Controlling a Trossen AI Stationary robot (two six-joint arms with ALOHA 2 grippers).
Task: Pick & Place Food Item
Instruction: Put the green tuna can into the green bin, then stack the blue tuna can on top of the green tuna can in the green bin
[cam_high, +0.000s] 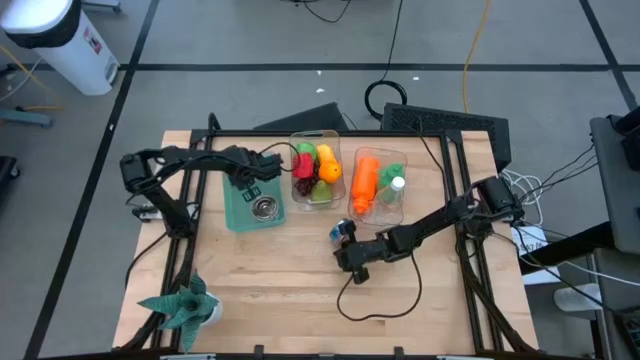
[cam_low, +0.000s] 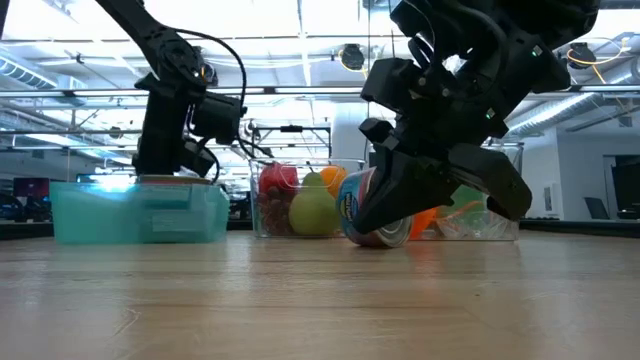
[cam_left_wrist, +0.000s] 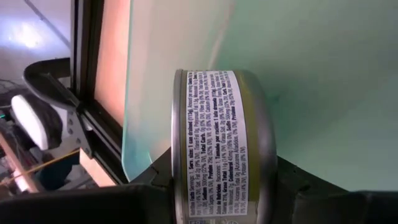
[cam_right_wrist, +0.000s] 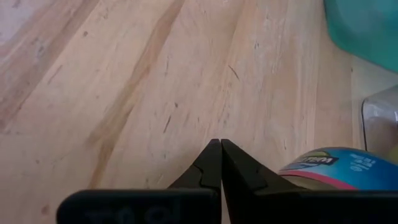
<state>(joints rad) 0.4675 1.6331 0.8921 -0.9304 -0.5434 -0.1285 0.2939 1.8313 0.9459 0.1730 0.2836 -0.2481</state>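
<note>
Your left gripper (cam_high: 268, 167) sits over the teal bin (cam_high: 240, 208) near the desk's (cam_high: 290, 300) far left part, fingers clamped on a can (cam_left_wrist: 217, 149); the left wrist view shows the can on its side, printed label facing the camera, the teal surface right behind it. In the high view a round metal can (cam_high: 264, 207) also lies inside the bin; whether it is the held one, you cannot tell from that view.

Your right gripper (cam_right_wrist: 219, 163) is low over the bare wood at mid-desk, fingers clenched together with nothing between them. A second can (cam_high: 342, 231), blue-labelled, lies on its side on the desk just beside that gripper, on the side toward the far edge; the low view shows it (cam_low: 378, 210) partly hidden behind the gripper.

Two clear containers stand along the far edge, right of the teal bin. The first clear container (cam_high: 298, 140) holds mixed fruit, red, green, yellow and orange. The second clear container (cam_high: 402, 160) holds an orange bottle (cam_high: 365, 180) and a white-capped item.

A green paper-like plant (cam_high: 183, 303) stands at the near left corner. A black cable (cam_high: 385, 300) loops across the near half of the desk.
</note>
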